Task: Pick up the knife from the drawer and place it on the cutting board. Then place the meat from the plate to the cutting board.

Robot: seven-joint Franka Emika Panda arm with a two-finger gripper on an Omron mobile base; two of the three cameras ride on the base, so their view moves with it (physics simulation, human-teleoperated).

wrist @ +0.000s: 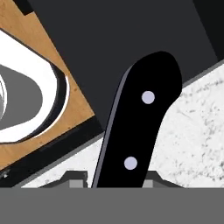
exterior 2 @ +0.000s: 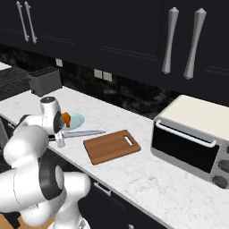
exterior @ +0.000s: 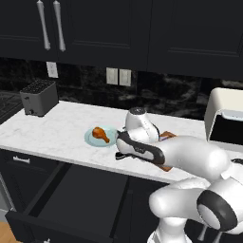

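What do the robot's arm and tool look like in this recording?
The arm is glossy white, built of rounded, bulbous links with dark grey to black bands and caps at the joints. No cables show on it. The tool at its end is a white hand with a black underside and two small dark fingers, whose grey-edged tips rise at the bottom of the hand view.
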